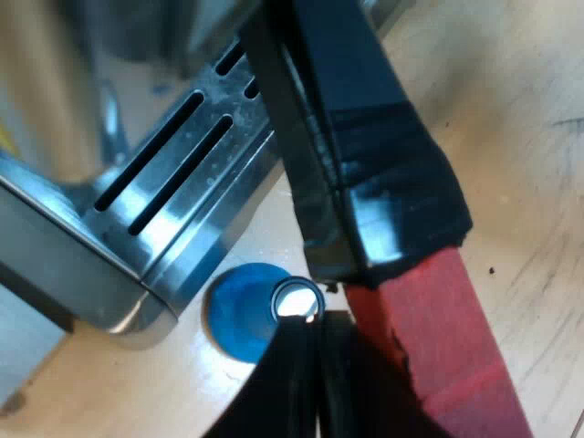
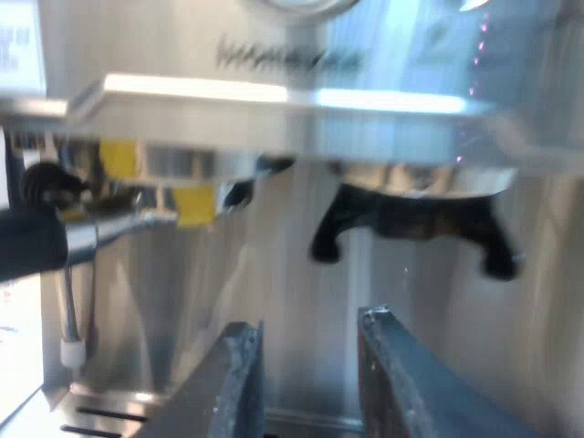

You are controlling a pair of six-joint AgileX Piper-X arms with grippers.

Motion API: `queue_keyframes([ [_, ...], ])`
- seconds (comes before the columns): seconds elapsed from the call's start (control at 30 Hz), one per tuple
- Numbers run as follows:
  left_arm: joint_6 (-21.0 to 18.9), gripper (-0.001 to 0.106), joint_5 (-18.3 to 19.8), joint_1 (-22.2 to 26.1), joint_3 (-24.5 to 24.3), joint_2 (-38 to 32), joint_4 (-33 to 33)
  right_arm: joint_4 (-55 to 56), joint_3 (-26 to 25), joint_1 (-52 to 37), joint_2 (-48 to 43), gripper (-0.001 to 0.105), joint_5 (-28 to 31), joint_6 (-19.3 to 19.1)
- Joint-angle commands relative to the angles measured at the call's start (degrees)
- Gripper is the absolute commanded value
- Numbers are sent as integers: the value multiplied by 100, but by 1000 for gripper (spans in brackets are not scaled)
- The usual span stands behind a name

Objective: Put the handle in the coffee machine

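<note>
The holder's dark handle (image 1: 365,155) runs out over the edge of the machine's slotted drip tray (image 1: 173,173) and ends in red (image 1: 447,338). My left gripper (image 1: 319,365) presses its black fingers (image 1: 292,383) close together against the handle where black meets red, shut on it. My right gripper (image 2: 310,324) faces the espresso machine's steel front (image 2: 301,100), open, with nothing between its fingers. Under the machine's brew head hangs a dark part with two spouts (image 2: 411,224).
A blue tamper (image 1: 242,310) stands on the wooden table (image 1: 520,164) right beside the drip tray's corner, just past my left fingers. A steam wand (image 2: 68,292) hangs at the machine's front, over the drip tray (image 2: 100,415).
</note>
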Motion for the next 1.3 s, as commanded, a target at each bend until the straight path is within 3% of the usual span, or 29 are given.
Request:
queue_keyframes([
  [0.03,-110,0,460,-144,-33,-89,155,-11,331,232,-621,29,39,-112],
  [0.37,-917,0,-392,-163,-33,-638,-581,1624,541,470,-1848,29,-189,-112],
  [0.43,-1097,0,-526,-174,-33,-664,-573,2358,531,470,-2306,29,-688,-112],
  [0.7,-1323,0,-1228,-673,-33,-662,-551,3682,531,470,-3305,29,-978,-19],
  [0.93,-1848,0,-1970,-1445,-33,-662,-551,5181,531,470,-4172,29,-2235,795],
  [1.17,-2503,0,-2091,-1850,-33,-662,-520,6114,531,470,-4763,30,-2899,1360],
  [1.3,-2503,0,-2091,-2013,-33,-662,-364,6548,531,470,-5019,47,-2900,1484],
])
